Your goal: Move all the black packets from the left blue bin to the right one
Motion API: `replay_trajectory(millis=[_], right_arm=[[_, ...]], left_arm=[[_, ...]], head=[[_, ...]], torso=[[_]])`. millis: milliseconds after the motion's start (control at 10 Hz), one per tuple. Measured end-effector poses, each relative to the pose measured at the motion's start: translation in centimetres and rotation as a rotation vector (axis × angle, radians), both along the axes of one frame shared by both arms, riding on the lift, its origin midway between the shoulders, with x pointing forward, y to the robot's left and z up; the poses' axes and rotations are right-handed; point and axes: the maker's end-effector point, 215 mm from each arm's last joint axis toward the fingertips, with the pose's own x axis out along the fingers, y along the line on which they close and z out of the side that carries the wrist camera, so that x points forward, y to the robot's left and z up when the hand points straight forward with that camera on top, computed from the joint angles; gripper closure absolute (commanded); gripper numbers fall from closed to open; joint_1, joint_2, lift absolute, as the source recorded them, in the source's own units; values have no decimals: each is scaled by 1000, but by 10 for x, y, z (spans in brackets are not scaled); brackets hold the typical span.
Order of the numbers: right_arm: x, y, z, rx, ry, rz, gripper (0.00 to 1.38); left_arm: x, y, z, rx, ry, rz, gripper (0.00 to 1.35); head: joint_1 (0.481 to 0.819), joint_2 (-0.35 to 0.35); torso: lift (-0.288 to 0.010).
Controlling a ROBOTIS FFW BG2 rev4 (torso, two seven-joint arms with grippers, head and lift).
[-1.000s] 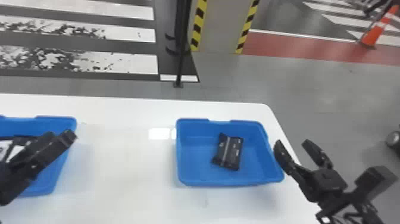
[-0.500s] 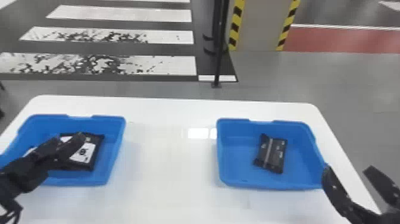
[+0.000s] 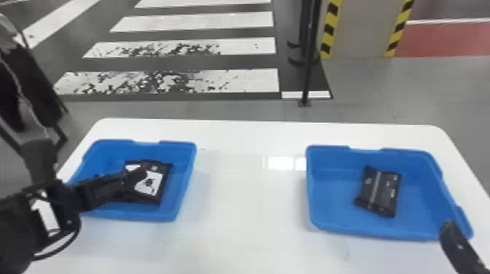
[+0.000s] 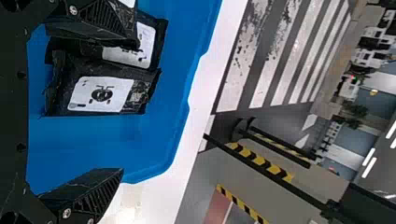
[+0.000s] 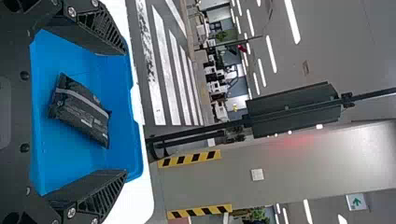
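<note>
Black packets [image 4: 100,94]: lying overlapped in the left blue bin [image 3: 146,216]; likely light, soft, slightly slippery!
Grip: best taken across the middle of the right-hand packet, gently, without snagging its neighbour.
Left gripper [image 4: 130,107]: angled in low from the near left, right over the packets, with fingers wide apart and empty.
Right gripper [image 5: 126,112]: at the right blue bin's [image 3: 372,235] near right corner, open too, empty.
Lone packet [image 3: 379,191]: lying in the right bin.

Ceiling strip lights [image 5: 293,22] glow brightly, and pale glare [image 3: 286,163] sits on the tabletop [image 3: 248,218].
</note>
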Motion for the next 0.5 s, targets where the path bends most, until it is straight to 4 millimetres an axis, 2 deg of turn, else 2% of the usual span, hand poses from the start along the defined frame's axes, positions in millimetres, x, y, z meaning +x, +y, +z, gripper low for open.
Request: replay_trajectory(millis=[200,500], right_arm=[[3,15,-10,65,9,25,134],[5,21,-22,129,18,35,134]], left_arm=[[7,-10,-11,32,99,-27,130],[12,7,-15,144,222,34,130]], head=[[695,96],[695,125]], torso=[[-146],[-146]])
